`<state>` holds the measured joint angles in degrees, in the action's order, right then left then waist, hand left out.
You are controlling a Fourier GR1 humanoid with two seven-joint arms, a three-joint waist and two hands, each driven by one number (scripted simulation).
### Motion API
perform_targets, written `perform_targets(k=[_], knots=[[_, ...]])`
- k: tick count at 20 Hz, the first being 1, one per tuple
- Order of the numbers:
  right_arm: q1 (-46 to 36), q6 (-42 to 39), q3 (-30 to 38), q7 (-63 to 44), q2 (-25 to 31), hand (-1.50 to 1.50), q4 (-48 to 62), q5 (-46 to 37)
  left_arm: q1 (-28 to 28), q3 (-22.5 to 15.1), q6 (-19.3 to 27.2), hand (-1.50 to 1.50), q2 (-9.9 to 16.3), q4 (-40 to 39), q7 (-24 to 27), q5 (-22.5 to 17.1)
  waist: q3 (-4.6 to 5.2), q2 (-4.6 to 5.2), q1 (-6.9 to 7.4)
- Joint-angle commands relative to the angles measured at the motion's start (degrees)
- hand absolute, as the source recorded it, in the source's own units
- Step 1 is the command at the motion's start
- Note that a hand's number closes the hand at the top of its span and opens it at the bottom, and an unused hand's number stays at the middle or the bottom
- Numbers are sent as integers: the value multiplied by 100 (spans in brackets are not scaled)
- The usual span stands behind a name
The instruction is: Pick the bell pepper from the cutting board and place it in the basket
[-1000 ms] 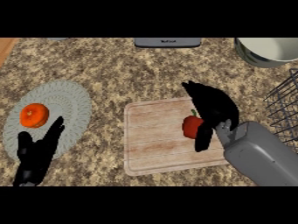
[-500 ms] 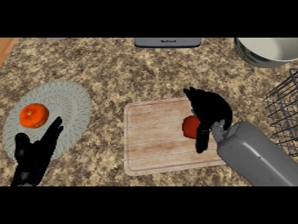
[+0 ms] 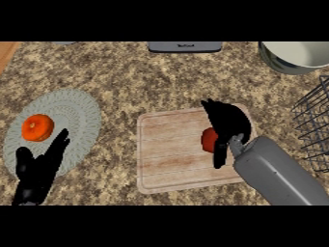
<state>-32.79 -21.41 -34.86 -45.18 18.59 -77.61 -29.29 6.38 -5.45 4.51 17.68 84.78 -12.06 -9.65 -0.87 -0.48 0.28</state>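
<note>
A red bell pepper (image 3: 209,140) lies on the right half of the wooden cutting board (image 3: 171,154). My right hand (image 3: 229,123) lies over the pepper from the right and hides its right side. The fingers stretch past it toward the upper left, and the thumb hangs down just below it. The hand is open and not closed round the pepper. The dark wire basket (image 3: 325,123) stands at the right edge, partly cut off. My left hand (image 3: 40,169) rests open at the lower left, fingers up.
A grey-green round plate (image 3: 71,113) on the left carries an orange fruit (image 3: 37,127). A white bowl (image 3: 300,55) stands at the back right, above the basket. A grey device (image 3: 185,46) sits at the back edge.
My right hand has slid slightly down and toward me over the pepper, with the forearm coming further in. The pepper, board and left hand have not moved.
</note>
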Motion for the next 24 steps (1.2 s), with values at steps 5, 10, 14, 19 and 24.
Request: perform_targets(k=[5,10,14,19,24], knots=[[153,33,150,226,-133,-150,131,-295,85,16,58,0,-100,-239,-504,67,87,51,-9],[121,175,-271,716,-123,150,153,-885,173,-46,34,0,-242,-253,-415,107,87,55,13],[2,197,-227,1042,-85,150,607,-1125,172,-60,65,0,-287,-402,-232,290,87,66,28],[1765,586,-755,148,170,150,-1399,-1447,445,172,-113,0,-140,-372,-109,121,93,-18,-243],[3248,1427,-1485,-258,573,150,-2654,-2222,510,293,-75,0,-181,-352,-131,38,92,-16,-302]])
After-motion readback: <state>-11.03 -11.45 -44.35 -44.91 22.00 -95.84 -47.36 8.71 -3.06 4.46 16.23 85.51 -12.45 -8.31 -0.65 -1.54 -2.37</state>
